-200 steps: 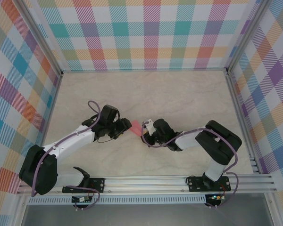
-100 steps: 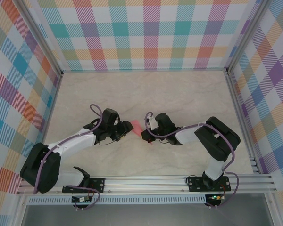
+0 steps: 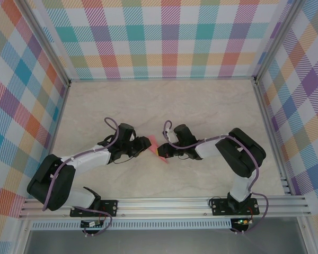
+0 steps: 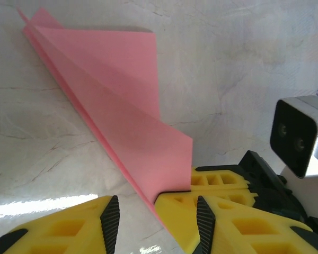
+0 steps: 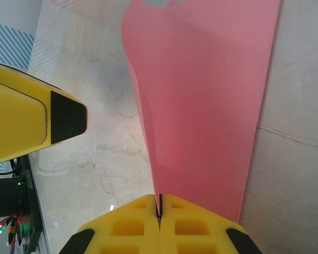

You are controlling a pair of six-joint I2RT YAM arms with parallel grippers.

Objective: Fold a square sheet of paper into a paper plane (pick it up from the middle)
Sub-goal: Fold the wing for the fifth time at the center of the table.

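The square sheet of paper is folded into a slim, pointed, salmon-pink paper plane [image 4: 111, 95] with a centre crease; it shows mid-table as a small pink shape [image 3: 155, 142]. My right gripper [image 5: 160, 210] is shut on its wide tail end, and the paper [image 5: 201, 95] stretches away from the pinch. The same yellow right gripper [image 4: 222, 185] appears in the left wrist view, clamped on the tail. My left gripper [image 4: 157, 222] is open, its pads apart around the plane's folded lower edge, right next to the right gripper. In the top view the left gripper [image 3: 143, 144] and the right gripper [image 3: 163, 151] meet at the paper.
The marble-look table [image 3: 201, 106] is walled by plaid panels [image 3: 164, 37] at the back and sides. A metal rail [image 3: 164, 203] carrying both arm bases runs along the near edge. One left finger [image 5: 42, 121] stands to the left in the right wrist view.
Both grippers have drawn closer together at the paper. The right gripper has pinched fully shut on the tail. The left jaws have narrowed.
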